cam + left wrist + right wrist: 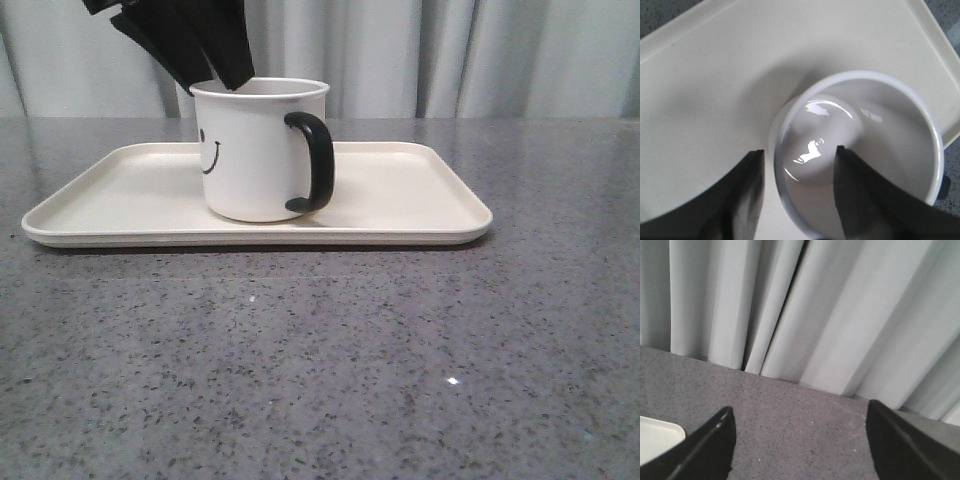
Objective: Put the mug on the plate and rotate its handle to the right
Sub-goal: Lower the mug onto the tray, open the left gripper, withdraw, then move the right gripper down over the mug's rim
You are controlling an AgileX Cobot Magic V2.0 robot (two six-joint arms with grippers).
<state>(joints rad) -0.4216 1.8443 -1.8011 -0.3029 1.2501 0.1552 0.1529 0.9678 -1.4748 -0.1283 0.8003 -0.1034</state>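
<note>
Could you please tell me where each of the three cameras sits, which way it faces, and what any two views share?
Front: low at the table edge, facing forward at the mug on the plate; left claw at the rim.
Left wrist: above, looking down into the mug; left claw straddles its wall.
Right wrist: faces curtain and table; right claw open.
Shared: all three show the plate.

We saw the mug (250,150) as smooth, white and enamel-like, its inside wall glossy with bright glints, and its handle (313,162) a shiny black. Under the mug, the plate (400,190) looked matt cream, perhaps plastic. The table (320,360) around the plate was speckled grey stone, faintly polished. Behind it hung pale cloth curtains (840,315).
</note>
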